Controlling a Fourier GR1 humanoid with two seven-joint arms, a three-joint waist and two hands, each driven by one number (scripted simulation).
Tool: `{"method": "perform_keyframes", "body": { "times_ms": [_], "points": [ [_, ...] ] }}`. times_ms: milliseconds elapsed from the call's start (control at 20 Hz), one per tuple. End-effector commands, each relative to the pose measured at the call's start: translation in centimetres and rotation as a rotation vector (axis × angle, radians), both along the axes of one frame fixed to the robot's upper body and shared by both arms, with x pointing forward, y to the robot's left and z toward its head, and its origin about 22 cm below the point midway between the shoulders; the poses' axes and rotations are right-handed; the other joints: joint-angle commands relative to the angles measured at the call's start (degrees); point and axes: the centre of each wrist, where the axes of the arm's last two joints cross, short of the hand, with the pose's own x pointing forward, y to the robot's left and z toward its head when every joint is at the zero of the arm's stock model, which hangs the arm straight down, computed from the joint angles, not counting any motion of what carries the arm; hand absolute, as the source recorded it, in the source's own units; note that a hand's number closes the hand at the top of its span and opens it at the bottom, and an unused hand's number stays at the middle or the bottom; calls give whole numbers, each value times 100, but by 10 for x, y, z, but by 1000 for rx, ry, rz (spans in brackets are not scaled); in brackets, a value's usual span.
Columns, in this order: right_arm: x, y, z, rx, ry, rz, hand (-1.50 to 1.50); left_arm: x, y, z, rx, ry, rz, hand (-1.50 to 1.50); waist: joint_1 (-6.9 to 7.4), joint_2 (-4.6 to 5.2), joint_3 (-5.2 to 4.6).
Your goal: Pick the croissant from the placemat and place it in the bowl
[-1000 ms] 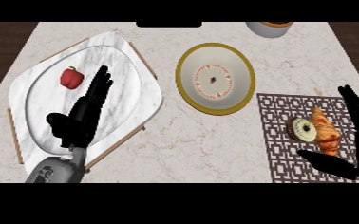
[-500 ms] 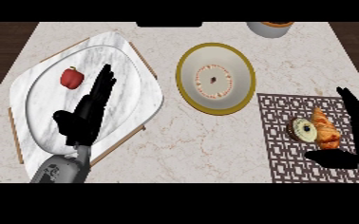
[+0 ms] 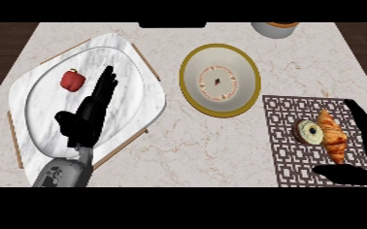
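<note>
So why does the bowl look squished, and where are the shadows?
Head view: the steep downward look stretches the bowl taller than wide; light is flat and even, with no clear shadow under the croissant or the left hand.

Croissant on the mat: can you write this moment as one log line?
croissant: on placemat | right hand: open, beside it | bowl: empty | left hand: resting

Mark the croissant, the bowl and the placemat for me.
croissant (image 3: pixel 332 135): head view, middle of its body.
bowl (image 3: pixel 192 83): head view, yellow rim at its left.
placemat (image 3: pixel 283 155): head view, bare patterned part, lower left.
</note>
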Motion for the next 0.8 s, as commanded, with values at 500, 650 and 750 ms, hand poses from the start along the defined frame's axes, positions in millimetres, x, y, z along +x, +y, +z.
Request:
{"method": "perform_keyframes", "body": {
  "times_ms": [500,650,750],
  "points": [
    [-18,-17,-43,144,-49,10,-150,-17,-3,9,-6,-10,1,0,17,-3,2],
    [-3,-2,-45,189,-42,-7,-150,1,-8,15,0,-9,6,0,17,0,1],
    [4,-11,-46,184,-52,2,-150,-9,2,5,2,-1,4,0,23,0,1]
  ]
}}
